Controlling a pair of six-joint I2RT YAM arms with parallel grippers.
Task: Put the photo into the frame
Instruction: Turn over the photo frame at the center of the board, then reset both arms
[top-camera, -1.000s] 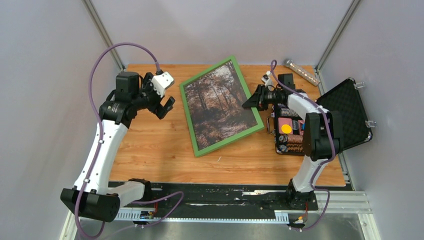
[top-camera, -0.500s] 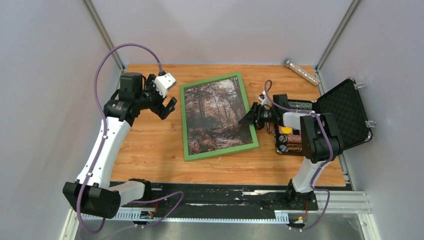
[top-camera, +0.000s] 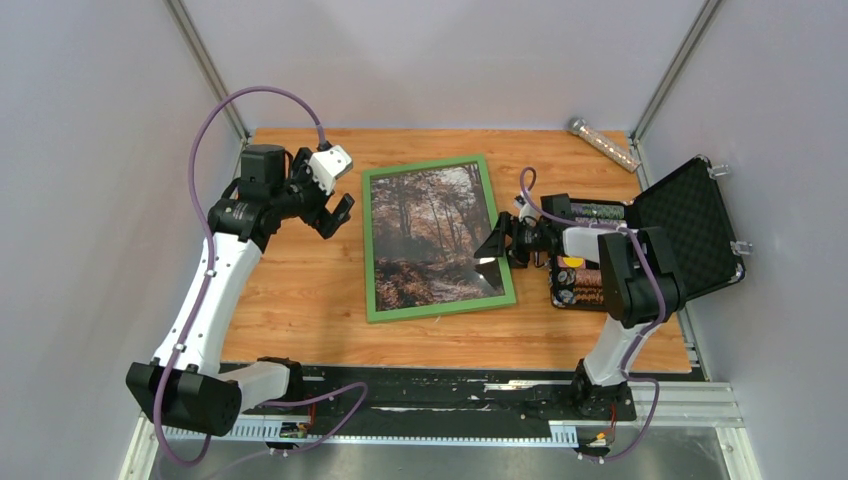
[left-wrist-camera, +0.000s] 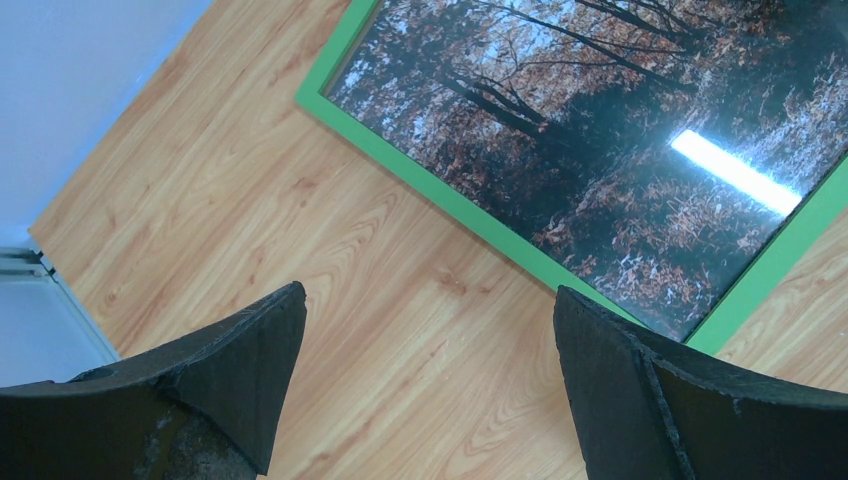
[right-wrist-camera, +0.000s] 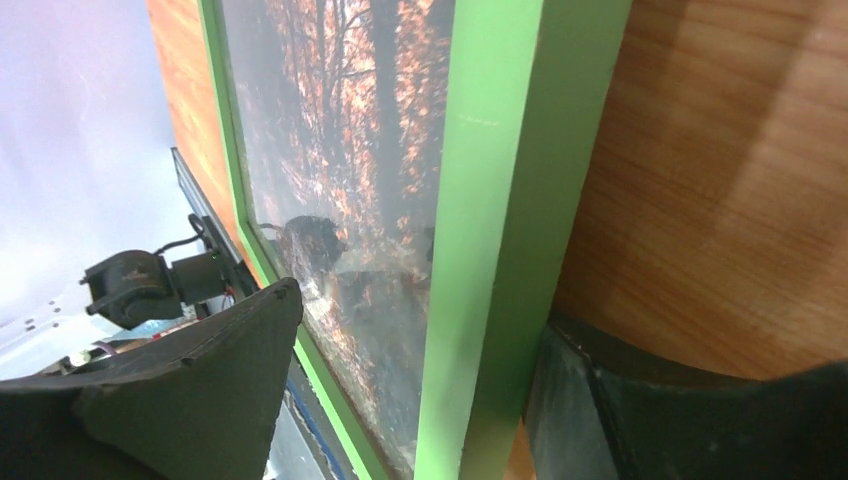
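Observation:
The green frame (top-camera: 369, 250) lies flat in the middle of the table with the photo (top-camera: 432, 237) of an autumn forest inside it, picture side up. My right gripper (top-camera: 497, 245) is at the frame's right rail, open. In the right wrist view that rail (right-wrist-camera: 490, 250) runs between the two fingers of the right gripper (right-wrist-camera: 420, 315), one over the photo (right-wrist-camera: 340, 150), the other beside the rail's outer edge. My left gripper (top-camera: 338, 212) hangs open just left of the frame, holding nothing. In its wrist view, the left gripper (left-wrist-camera: 430, 330) is over bare wood, near the frame's corner (left-wrist-camera: 450, 200).
An open black case (top-camera: 690, 225) stands at the right edge, with a tray of small items (top-camera: 578, 275) just behind my right gripper. A silvery tube (top-camera: 603, 143) lies at the back right corner. Grey walls close in the table on three sides.
The frame has swung from a tilt to nearly square with the table. My right gripper came nearer with it and opened its jaws off the rail. The left arm barely moved.

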